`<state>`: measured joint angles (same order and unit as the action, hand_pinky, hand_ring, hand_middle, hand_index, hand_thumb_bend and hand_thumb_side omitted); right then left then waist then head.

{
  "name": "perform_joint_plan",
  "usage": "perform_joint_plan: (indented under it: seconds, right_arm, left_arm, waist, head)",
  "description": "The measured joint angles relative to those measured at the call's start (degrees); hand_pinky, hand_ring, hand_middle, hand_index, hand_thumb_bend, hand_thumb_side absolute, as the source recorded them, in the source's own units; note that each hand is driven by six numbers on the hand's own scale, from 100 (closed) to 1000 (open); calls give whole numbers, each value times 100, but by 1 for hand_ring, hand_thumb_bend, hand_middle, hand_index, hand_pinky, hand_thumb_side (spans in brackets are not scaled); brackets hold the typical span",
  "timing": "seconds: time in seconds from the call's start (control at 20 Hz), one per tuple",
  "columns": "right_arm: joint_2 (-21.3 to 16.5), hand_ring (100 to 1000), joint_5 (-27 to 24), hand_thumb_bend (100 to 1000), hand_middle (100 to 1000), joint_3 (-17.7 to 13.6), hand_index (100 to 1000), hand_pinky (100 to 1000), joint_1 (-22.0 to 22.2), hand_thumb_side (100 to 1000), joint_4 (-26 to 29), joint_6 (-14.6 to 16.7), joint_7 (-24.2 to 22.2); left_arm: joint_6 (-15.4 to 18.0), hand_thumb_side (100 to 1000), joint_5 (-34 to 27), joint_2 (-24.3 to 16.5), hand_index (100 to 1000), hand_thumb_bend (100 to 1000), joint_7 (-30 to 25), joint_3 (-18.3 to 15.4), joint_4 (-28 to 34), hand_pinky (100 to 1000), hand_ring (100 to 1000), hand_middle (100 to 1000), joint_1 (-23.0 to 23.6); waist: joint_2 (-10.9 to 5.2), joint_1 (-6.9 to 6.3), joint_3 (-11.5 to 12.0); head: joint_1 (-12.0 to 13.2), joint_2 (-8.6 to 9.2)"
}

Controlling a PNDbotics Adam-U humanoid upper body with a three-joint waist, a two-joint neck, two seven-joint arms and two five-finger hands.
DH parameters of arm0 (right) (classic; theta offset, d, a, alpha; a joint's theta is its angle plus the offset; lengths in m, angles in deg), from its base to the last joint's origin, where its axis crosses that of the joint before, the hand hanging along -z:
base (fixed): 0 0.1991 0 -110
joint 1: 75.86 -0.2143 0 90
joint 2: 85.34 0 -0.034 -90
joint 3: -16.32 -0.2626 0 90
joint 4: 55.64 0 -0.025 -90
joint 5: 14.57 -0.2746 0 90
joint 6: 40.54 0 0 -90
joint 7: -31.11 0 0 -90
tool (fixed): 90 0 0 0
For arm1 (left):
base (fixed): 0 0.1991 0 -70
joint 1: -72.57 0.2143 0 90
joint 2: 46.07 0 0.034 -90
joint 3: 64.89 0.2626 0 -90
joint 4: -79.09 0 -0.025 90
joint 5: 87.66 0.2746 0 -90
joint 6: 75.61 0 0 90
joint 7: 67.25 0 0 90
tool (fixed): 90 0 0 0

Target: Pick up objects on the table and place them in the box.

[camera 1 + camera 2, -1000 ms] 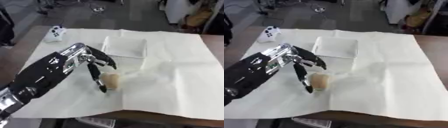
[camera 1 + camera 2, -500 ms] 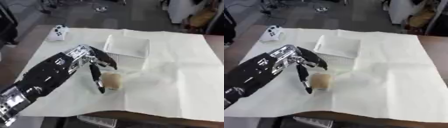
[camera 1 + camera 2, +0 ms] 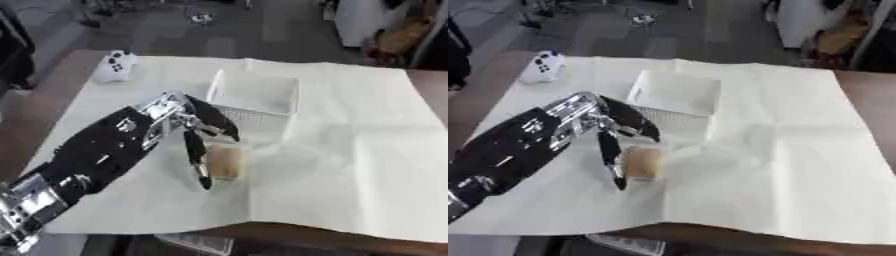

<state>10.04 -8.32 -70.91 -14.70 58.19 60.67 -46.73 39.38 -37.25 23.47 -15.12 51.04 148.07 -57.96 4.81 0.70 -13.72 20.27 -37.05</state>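
A small tan, block-shaped object is seen at the centre of the frame on the cream cloth covering the desk, just below the white rectangular mesh-sided box. The black and silver left hand is held just left of the object, its fingers extended alongside it and not yet closed around it. The box appears empty, so nothing is judged placed yet; grasping, lifting and depositing remain. The right hand is not shown.

brown table under creased white cloth; grey floor beyond; white cabinet far right.
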Motion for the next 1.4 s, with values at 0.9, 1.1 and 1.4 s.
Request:
perform_joint_plan:
  seconds: [0.9, 1.1, 1.4]
  right_arm:
    - [1, 457, -17, 293, 498, 30, 740, 138, -4, 1000, 0, 6, -22]
    - [1, 457, -17, 287, 497, 31, 739, 137, -4, 1000, 0, 8, -26]
    - [1, 456, -18, 286, 495, 32, 736, 135, -4, 1000, 0, 14, -37]
  left_arm:
    - [319, 701, 404, 154, 992, 1000, 317, 101, -255, 863, 842, 947, -46]
    - [343, 668, 467, 157, 979, 1000, 342, 101, -322, 657, 779, 927, -40]
    - [419, 652, 496, 167, 922, 886, 423, 99, -368, 250, 525, 779, -39]
  waist:
    - [2, -7, -27]
    - [2, -7, -27]
    - [3, -7, -27]
  head:
    - [42, 7]
    - [42, 7]
    - [43, 7]
